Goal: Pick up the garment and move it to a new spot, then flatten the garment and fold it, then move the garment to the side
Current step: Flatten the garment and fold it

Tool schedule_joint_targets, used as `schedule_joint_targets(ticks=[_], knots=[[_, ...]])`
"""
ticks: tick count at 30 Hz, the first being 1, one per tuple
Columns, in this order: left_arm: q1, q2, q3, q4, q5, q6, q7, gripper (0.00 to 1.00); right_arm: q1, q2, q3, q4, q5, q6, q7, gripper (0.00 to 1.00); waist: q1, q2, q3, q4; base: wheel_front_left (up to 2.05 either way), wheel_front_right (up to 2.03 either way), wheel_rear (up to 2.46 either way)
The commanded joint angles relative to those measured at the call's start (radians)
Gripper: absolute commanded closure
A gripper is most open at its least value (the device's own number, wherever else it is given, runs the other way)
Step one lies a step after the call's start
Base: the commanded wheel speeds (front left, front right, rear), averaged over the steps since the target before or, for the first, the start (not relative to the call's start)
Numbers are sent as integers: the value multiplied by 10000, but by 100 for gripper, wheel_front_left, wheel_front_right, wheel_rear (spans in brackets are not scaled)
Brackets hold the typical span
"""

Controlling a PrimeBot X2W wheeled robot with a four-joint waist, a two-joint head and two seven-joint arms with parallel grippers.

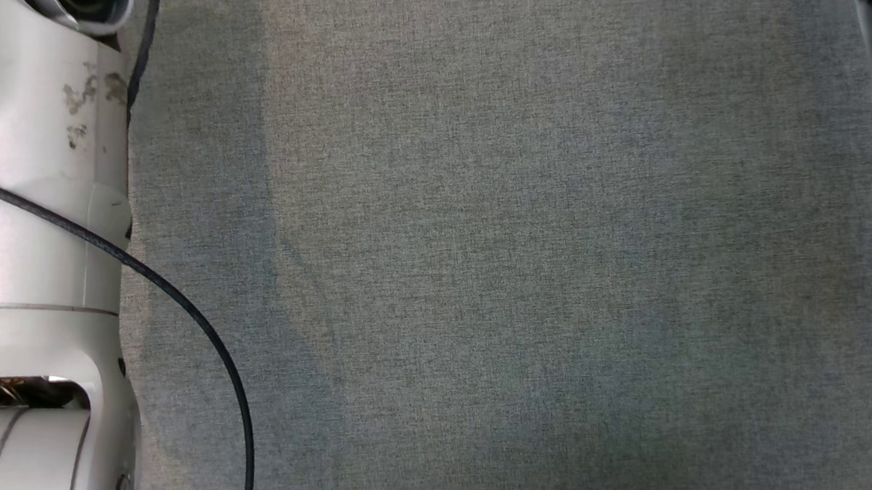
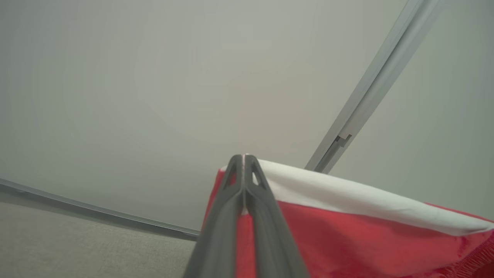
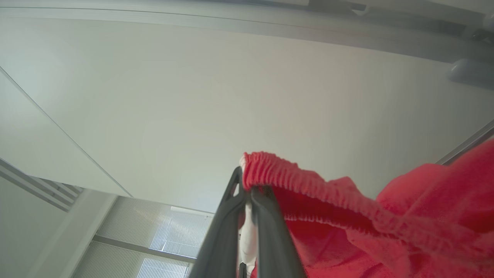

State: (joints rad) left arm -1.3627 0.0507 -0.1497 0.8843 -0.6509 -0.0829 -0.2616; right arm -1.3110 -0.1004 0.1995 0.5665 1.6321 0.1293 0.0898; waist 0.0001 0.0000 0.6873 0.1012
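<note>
Garment hung aloft, apparently for carrying. Left claw clamped its white edge; right claw clamped its ribbed hem.

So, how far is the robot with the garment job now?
Picked up: the left claw is shut on the red garment at its white edge, the right claw on its ribbed hem, both pointing about level. In hand: carrying it to a new spot. Left: laying it on the grey surface, flattening, folding, moving aside.

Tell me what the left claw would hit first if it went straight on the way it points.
From the left claw, the way looks free up to the pale panel; how far off is unclear.
</note>
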Motion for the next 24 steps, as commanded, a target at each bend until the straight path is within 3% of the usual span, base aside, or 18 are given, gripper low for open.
schedule_joint_targets(ticks=[1, 16, 19, 24], knots=[[102, 16, 14, 30, 85, 30, -31, 100, 165, -82, -64, -40, 1, 26, 147, 100, -1, 0, -56, -10, 0, 0, 0], [1238, 24, 151, 415, 664, -124, -32, 100, 1821, 282, -48, 104, 42, 26, 1961, 100, -1, 0, -994, -358, 0, 0, 0], [1552, 135, -253, 318, 1837, 91, -32, 100, 2364, 318, 150, 71, -75, 26, 2376, 100, -1, 0, -1252, -362, 0, 0, 0], [2367, 332, -1361, 247, 3784, 55, -32, 100, 3152, 273, 217, 246, -267, 26, 2736, 100, -1, 0, -1680, -307, 0, 0, 0]])
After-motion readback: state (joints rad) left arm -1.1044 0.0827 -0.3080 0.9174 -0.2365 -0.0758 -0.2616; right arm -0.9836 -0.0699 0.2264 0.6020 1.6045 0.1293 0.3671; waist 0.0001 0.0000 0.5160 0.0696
